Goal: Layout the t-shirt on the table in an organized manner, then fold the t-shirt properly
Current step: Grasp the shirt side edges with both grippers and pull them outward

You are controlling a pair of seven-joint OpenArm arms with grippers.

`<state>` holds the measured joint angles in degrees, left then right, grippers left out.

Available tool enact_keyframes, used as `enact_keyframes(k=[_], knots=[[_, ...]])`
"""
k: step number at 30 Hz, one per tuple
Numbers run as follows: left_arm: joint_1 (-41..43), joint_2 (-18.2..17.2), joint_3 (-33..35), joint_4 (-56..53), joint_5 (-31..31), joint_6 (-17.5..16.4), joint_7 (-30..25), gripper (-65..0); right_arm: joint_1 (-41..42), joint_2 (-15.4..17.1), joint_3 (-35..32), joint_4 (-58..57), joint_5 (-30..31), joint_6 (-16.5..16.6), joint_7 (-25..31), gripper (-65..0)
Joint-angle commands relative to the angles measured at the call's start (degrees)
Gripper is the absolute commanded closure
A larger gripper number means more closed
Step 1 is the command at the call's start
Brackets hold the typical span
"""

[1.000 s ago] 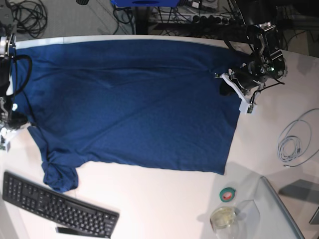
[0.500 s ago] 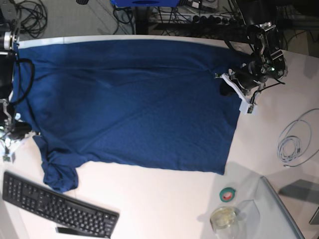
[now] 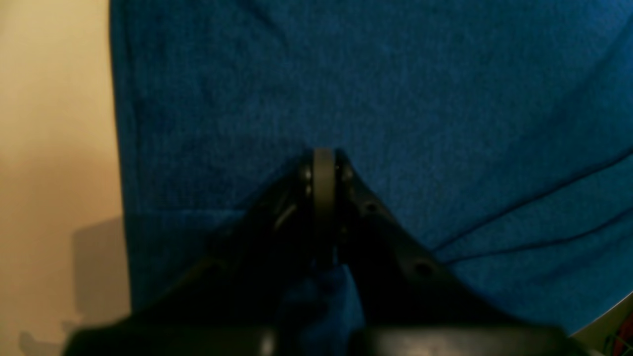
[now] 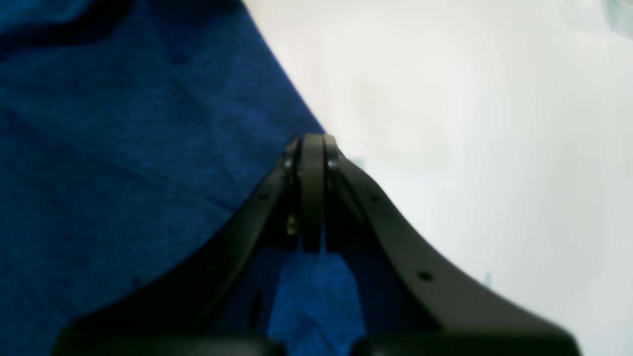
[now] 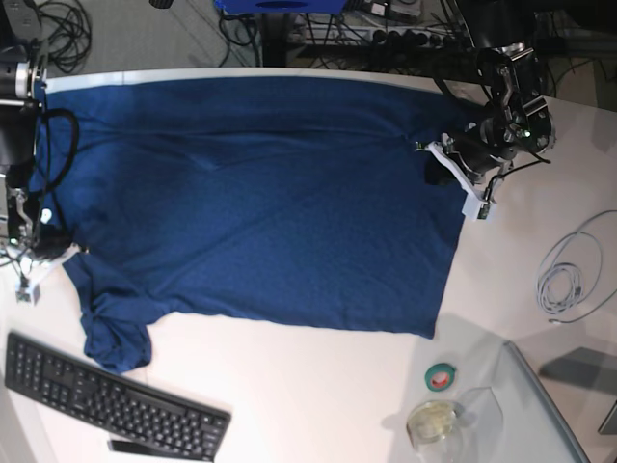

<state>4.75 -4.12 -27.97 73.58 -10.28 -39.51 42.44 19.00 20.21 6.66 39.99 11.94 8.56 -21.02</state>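
The dark blue t-shirt point(image 5: 260, 203) lies spread across most of the white tabletop point(image 5: 318, 395), one sleeve bunched near the black keyboard point(image 5: 111, 395) at the front. The left gripper point(image 3: 324, 163) is clamped tight on a pinch of the cloth at the shirt's edge, blue fabric showing between its jaws in the left wrist view. The right gripper point(image 4: 312, 148) is likewise closed on the opposite edge, right where cloth meets bare tabletop.
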Motion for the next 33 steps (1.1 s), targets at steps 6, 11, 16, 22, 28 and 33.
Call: enact_keyframes(k=[6,11,16,22,28,33], knots=[[-0.7,-0.5,0.0,0.7,-0.6,-0.5,-1.0,0.0,3.2,1.1,0.4,-5.2,0.1,-0.3,1.3,-0.8],[-0.6,-0.5,0.0,0.7,-0.6,-0.5,-1.0,0.0,4.6,1.8,0.4,-12.6,0.1,-0.4,6.3,-0.8],[-0.6,-0.6,0.0,0.7,-0.6,-0.5,-1.0,0.0,4.5,2.4,0.3,-12.5,0.1,-4.4,8.0,-0.8],[-0.7,-1.1,-0.1,-2.5,-0.6,-0.5,-1.1,0.0,4.6,3.9,0.2,-12.5,0.1,-5.9,8.0,-0.8],[-0.7,-1.3,-0.1,-2.6,-0.7,-0.5,-1.2,0.0,4.5,4.0,-0.1,-12.1,0.0,-5.6,10.6,-0.8],[-1.9,-1.0,-0.1,-2.2,-1.1,-0.5,-1.1,0.0,0.6,3.9,-2.7,-2.1,0.0,-5.6,10.7,-0.8]])
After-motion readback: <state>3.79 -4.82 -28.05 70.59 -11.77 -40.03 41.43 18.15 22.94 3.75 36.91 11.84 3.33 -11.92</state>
